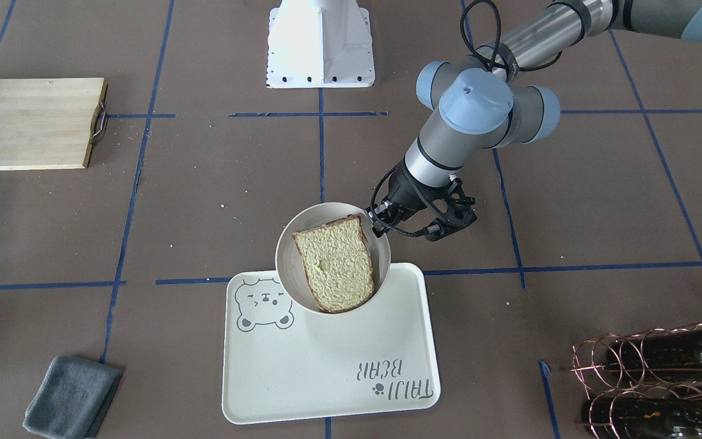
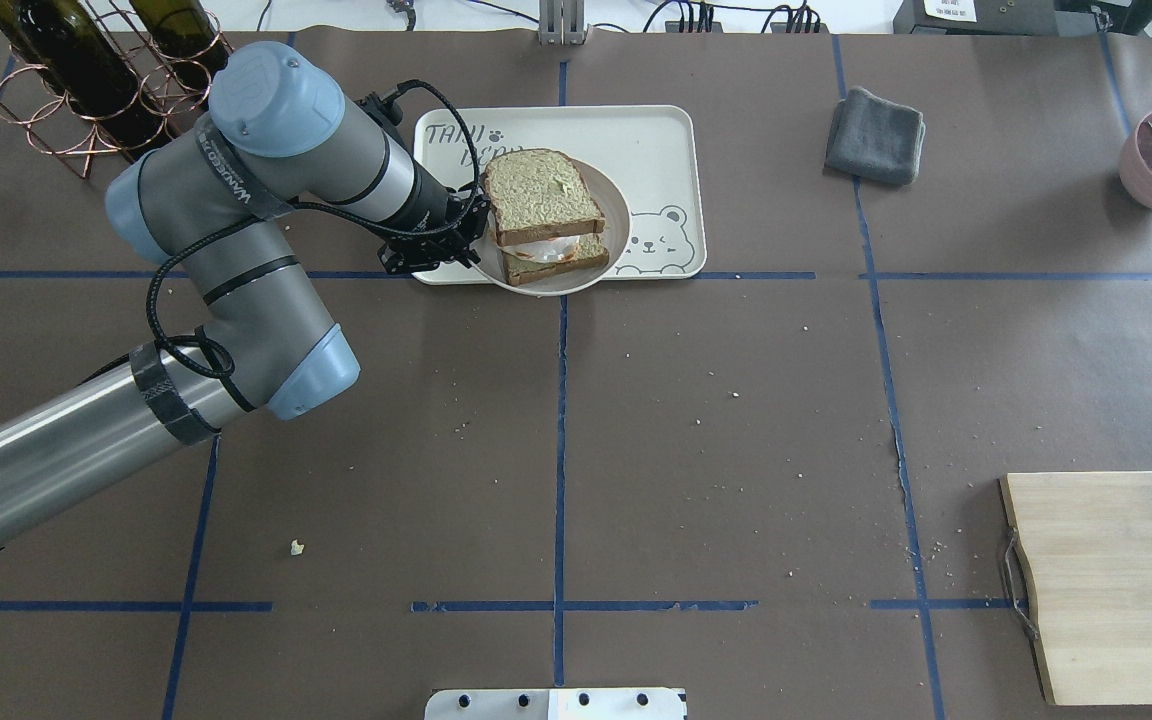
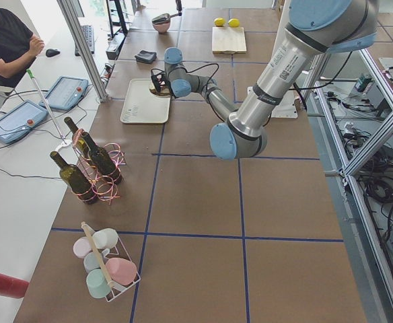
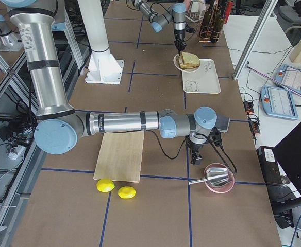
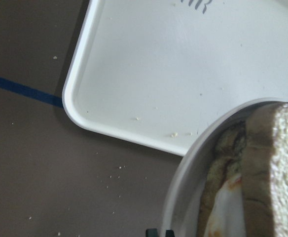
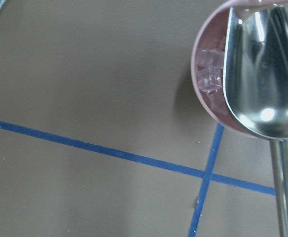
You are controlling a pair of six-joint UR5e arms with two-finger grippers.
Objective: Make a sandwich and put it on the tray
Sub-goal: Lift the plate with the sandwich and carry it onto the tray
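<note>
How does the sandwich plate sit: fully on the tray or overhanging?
Overhanging. The plate juts past the tray edge nearest the robot, with the left tool at its rim.

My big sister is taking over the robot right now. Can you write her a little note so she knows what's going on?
Left hand: shut on the rim of the round off-white plate.
Right hand: beside the pink bowl with the metal scoop; can't tell if it is open or shut.
Sandwich: two bread slices with egg between, stacked on the plate.
Plate: overlaps the robot-side edge of the cream bear-drawing tray, partly hanging past it.
Done: sandwich built.
Left: get it fully onto the tray, then let go.
</note>
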